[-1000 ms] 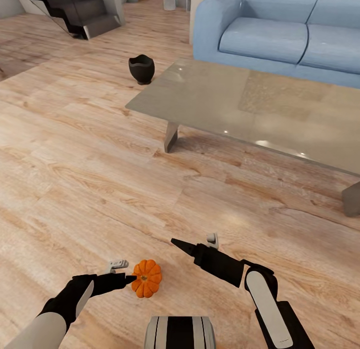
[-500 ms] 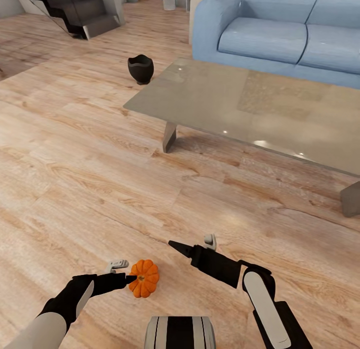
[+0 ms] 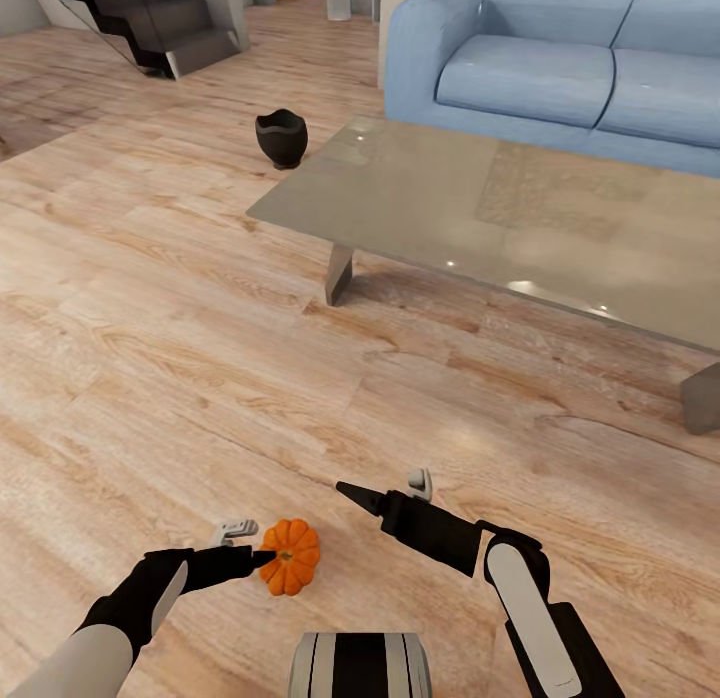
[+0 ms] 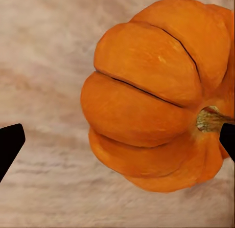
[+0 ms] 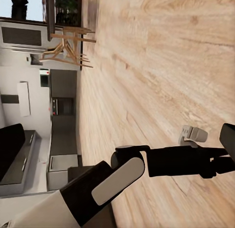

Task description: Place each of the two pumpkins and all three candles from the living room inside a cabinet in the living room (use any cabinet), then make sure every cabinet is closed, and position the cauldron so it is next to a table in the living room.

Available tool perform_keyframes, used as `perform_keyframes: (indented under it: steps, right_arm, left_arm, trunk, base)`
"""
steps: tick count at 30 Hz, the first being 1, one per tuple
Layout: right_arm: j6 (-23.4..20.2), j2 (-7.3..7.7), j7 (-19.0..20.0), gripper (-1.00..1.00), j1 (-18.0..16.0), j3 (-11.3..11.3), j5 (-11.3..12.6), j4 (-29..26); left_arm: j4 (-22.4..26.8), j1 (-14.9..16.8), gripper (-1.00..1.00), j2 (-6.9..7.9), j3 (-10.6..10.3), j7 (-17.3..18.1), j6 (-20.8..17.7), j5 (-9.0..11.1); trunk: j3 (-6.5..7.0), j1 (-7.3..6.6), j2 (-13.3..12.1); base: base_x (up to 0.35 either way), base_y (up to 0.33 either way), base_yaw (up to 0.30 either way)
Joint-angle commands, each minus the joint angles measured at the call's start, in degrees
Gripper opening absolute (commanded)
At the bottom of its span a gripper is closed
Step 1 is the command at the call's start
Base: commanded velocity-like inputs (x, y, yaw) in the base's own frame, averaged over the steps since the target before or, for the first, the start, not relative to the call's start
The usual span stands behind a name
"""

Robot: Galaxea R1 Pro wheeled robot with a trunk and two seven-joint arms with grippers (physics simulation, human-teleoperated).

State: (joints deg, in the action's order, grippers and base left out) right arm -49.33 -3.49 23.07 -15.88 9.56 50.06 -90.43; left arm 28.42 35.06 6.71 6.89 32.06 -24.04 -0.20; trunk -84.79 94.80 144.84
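Nearest the robot, the left gripper (image 3: 262, 556) hangs low over the wooden floor (image 3: 150, 358) with its dark tips at the side of a pumpkin (image 3: 290, 557). In the left wrist view the pumpkin (image 4: 156, 91) lies partly between two dark fingertips (image 4: 10, 145), set wide apart with bare floor on one side; one tip sits right by the stem, the other is well clear of the rind. So the left hand is wide and holds nothing yet.

The pumpkin rests upright rather than on its side: its short stem (image 4: 211, 119) is on top, so its stem-to-base axis runs roughly vertical.

The step in hand looks like grasping this pumpkin. To do it well, the gripper should shift so the fruit sits centred between the fingers, then close across the ribbed body, not on the stem, which could slip or roll the fruit away. A slow squeeze is wise, since a round thing on a smooth floor rolls easily.

The right gripper (image 3: 350, 494) is held just beyond, pointing mostly left over the floor, near nothing; its tips look drawn to a narrow point and it carries nothing.

Farther off stands the glass table (image 3: 430, 193). Near its far left corner, on the floor, sits the black cauldron (image 3: 281, 138), upright with its mouth up. Behind is a blue sofa (image 3: 540, 63).
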Motion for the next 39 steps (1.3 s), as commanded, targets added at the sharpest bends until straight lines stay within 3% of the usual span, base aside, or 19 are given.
perform_keyframes:
  steps: [1, 4, 13, 27, 39]
  right_arm:
    - [-0.24, -0.03, 0.22, 1.00, -0.02, -0.06, -0.14, -0.01]
    - [-0.24, -0.03, 0.22, 1.00, -0.02, -0.04, -0.14, -0.01]
    - [-0.24, -0.04, 0.22, 1.00, -0.02, 0.01, -0.14, -0.01]
    - [-0.24, -0.10, 0.22, 1.00, -0.02, 0.02, -0.14, -0.01]
    - [-0.24, -0.12, 0.22, 1.00, -0.02, 0.02, -0.14, -0.01]
  left_arm:
    - [0.06, 0.01, 1.00, -0.04, 0.32, 0.72, -0.49, -0.04]
    - [0.06, 0.01, 1.00, -0.03, 0.31, 1.55, -0.01, -0.06]
    - [0.42, 0.01, 1.00, -0.03, 0.25, 1.69, 0.22, -0.06]
    - [0.50, 0.01, 1.00, 0.01, 0.24, 1.77, 0.22, -0.07]
    - [0.50, 0.01, 1.00, -0.03, 0.23, 1.77, 0.22, -0.07]
  trunk:
    - [-0.03, -0.01, 0.01]
    - [-0.70, 0.07, 0.05]
    - [-0.70, 0.07, 0.05]
    - [-2.91, 0.33, 0.19]
    - [-3.36, 0.38, 0.21]
  base:
    - [0.000, 0.000, 0.000]
    - [0.000, 0.000, 0.000]
    - [0.000, 0.000, 0.000]
    - [0.000, 0.000, 0.000]
    - [0.000, 0.000, 0.000]
